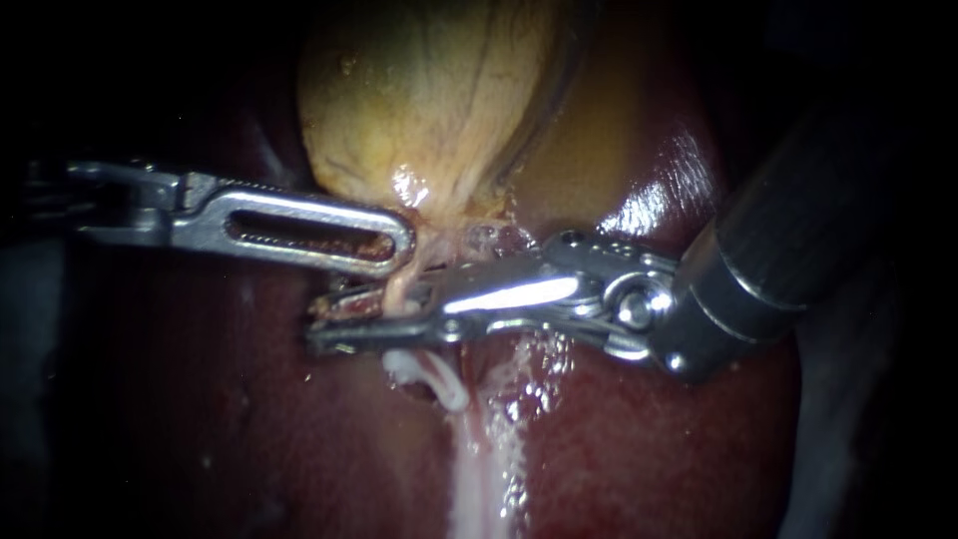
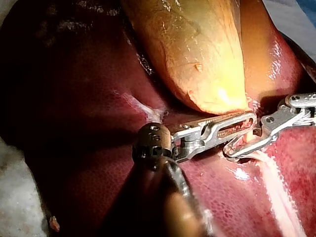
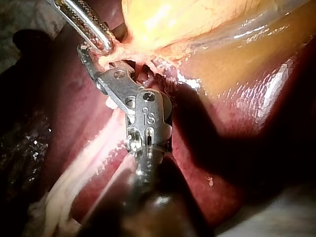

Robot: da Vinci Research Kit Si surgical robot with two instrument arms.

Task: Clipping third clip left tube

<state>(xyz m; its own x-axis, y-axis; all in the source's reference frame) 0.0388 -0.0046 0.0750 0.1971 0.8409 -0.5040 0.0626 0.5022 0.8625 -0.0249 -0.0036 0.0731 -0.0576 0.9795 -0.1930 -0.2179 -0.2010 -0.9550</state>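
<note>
L instrument point(image 1: 404, 245): pincer closed on tissue point(image 1: 431, 245) at gallbladder point(image 1: 429, 90) neck. R instrument point(image 1: 324, 324): pincer open w/ narrow gap, tube point(image 1: 391, 291) crossing betw. its two halves, just beside L pincer tip; liver point(image 1: 619, 439) beneath both

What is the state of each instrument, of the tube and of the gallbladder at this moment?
left instrument: jaws shut on the gallbladder, at its narrow end.
right instrument: jaws open, one on each side of the tube.
tube: between the open jaws, not clamped.
gallbladder: held at its narrow end.
</note>
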